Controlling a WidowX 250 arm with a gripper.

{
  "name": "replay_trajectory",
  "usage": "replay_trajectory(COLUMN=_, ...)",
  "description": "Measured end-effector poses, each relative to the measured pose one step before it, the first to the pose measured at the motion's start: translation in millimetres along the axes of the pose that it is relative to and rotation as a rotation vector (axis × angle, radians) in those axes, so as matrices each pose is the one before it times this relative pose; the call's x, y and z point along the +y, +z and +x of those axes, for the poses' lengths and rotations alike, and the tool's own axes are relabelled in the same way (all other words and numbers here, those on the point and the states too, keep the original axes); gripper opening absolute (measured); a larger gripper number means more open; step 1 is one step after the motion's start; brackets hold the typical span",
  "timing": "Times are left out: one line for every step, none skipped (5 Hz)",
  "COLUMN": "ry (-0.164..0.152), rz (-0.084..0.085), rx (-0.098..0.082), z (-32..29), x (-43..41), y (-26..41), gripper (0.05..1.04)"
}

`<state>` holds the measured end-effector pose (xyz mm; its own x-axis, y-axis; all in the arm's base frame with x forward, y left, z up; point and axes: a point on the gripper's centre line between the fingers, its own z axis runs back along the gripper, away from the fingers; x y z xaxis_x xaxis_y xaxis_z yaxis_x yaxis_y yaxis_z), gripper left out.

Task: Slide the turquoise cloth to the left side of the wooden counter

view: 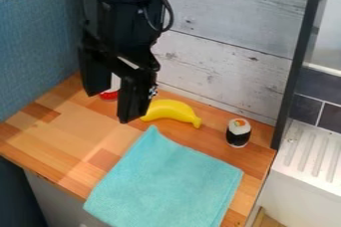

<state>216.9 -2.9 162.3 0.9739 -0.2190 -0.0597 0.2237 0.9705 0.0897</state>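
1. Banana, yellow, lies on the desk just beyond the cloth's far corner; its long curve probably keeps it steady on its side.
2. The gripper hangs beyond and left of the cloth, its fingers apart with nothing clamped; the nearer one overlaps the banana's end in view, though contact cannot be judged.
3. A red and white thing sits farther beyond the cloth, partly hidden behind the gripper, so its shape is unclear.
4. The sushi roll is upright beyond the cloth's right side, likely steadied by a flat end.
5. The cloth lies spread, its limp fabric resting flat.
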Motion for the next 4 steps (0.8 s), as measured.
replay_trajectory(ry=0.0029, rz=-0.0043, rx=0.0196, z=-0.72, x=-0.45, y=-4.52, gripper=1.007)
replay_trajectory(ry=0.0136, rz=-0.0115, rx=0.0178, z=7.09, x=-3.81, y=-15.27, gripper=1.007)
replay_trajectory(ry=-0.0190, rz=-0.0371, rx=0.0002, z=9.69, x=-16.14, y=-23.14, gripper=1.007)
replay_trajectory(ry=0.0122, rz=-0.0417, rx=-0.0156, z=12.37, x=-6.72, y=-22.22, gripper=1.007)
